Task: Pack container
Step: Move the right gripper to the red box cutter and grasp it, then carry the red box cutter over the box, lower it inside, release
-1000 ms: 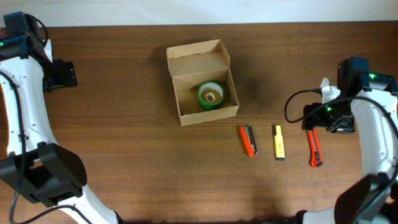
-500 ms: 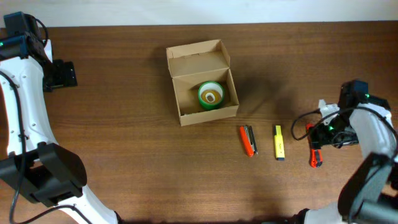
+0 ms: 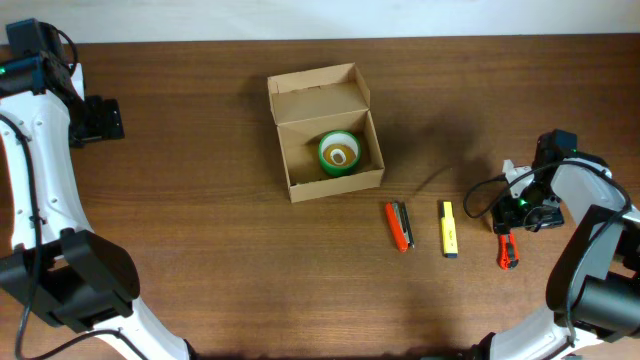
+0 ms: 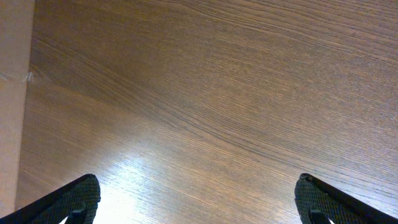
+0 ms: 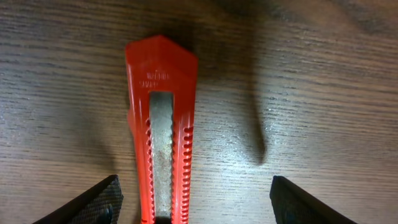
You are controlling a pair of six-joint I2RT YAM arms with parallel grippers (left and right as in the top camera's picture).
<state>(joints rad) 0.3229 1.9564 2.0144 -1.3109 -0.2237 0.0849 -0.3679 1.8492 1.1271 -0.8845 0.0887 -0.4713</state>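
Note:
The tan cardboard container (image 3: 325, 130) sits open at the table's middle back, its lid flap folded back, with a green tape roll (image 3: 339, 153) inside. My right gripper (image 3: 508, 222) is open, low over a red utility knife (image 3: 508, 250) at the right. In the right wrist view the red knife (image 5: 160, 124) lies between the open fingers (image 5: 196, 205), closer to the left finger. My left gripper (image 3: 100, 118) is open and empty at the far left; its wrist view (image 4: 198, 202) shows only bare wood between the fingers.
An orange-and-grey cutter (image 3: 399, 225) and a yellow marker (image 3: 449, 229) lie in front of the box, left of the red knife. A strip of the surface beyond the table's left edge shows at the left wrist view's left edge.
My right gripper has come down and toward the front over the red knife, now covering its upper part. The left arm has not moved.

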